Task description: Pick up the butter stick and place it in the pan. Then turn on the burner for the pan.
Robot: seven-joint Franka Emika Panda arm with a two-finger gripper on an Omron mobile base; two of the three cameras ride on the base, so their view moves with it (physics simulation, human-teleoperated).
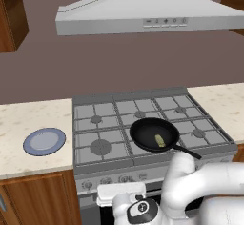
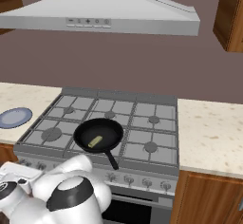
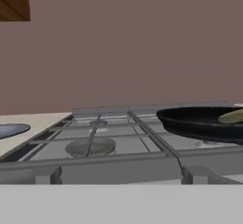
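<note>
the white arm [image 1: 190, 186] sits low before the stove knobs [image 2: 137, 180]; whether its claw is wide or narrow cannot be told. the butter stick [image 1: 160, 140] already lies in the pan [image 1: 147, 132] on the front middle burner. what seems left: turning that burner on.

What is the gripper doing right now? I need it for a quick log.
Gripper: cannot be told; its fingers are not visible. The butter stick already lies in the pan.

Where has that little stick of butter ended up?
The butter stick lies inside the black pan, which sits on the front middle of the stove. The blue plate rests on the counter to the stove's left.
</note>
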